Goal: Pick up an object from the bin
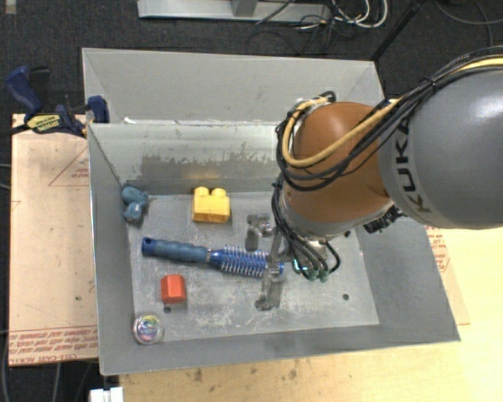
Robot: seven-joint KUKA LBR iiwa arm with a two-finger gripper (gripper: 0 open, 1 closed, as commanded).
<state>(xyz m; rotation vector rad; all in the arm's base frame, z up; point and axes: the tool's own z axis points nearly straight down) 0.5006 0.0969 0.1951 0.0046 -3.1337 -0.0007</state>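
tool (pixel 269 263) low over blue brush (pixel 203 255)

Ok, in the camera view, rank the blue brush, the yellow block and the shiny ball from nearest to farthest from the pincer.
1. Blue brush: its bristle end lies right at the pincer, mid-bin.
2. Yellow block: up and left of the pincer, by the back wall.
3. Shiny ball: front-left corner, farthest.
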